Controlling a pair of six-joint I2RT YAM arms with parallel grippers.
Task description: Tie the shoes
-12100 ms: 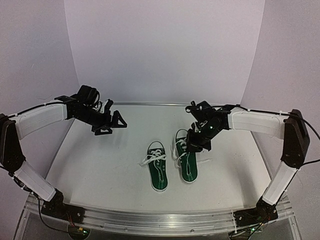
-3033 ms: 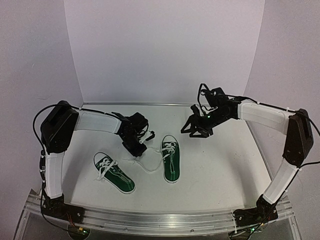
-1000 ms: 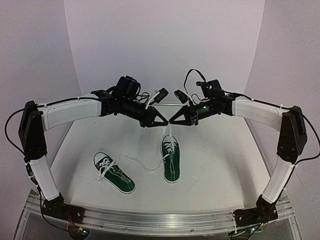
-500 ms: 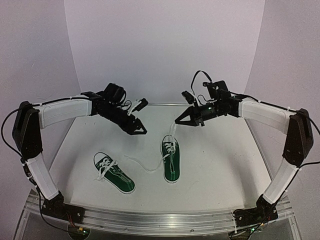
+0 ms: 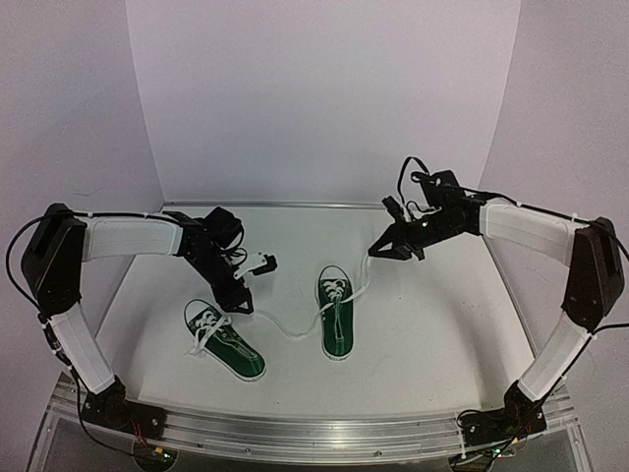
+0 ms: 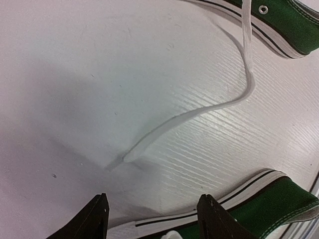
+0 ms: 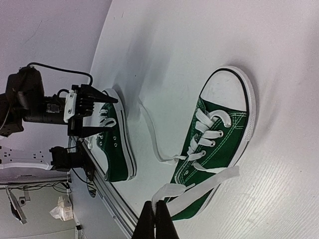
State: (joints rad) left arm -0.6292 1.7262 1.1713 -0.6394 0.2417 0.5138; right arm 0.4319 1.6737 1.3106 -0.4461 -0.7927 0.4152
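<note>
A white desk [image 5: 442, 324] is seen from above, with a pale wall behind it and two robot arms reaching in from the near corners.

At the left, the left end effector [image 6: 152, 221] is pointed down at the desk with its fingers spread apart and nothing between them. It is held just above the far end of the first shoe [image 5: 228, 344], a dark green sneaker with a white sole. This shoe is set on its sole at an angle, its heel turned toward the near edge and the middle of the desk. Its white laces are seen untied and loosely spread.

A loose lace [image 5: 285, 327] is laid in a curve across the bare desk, running from near the first shoe to the second shoe [image 5: 335, 315]. The second shoe is placed near the middle of the desk, on its sole, with its white toe cap toward the far edge.

From the second shoe a held lace [image 5: 356, 285] is drawn up and to the right. Its end is pinched in the right end effector [image 5: 376, 248], whose fingers are pressed together on it, raised above the desk beyond the shoe.
</note>
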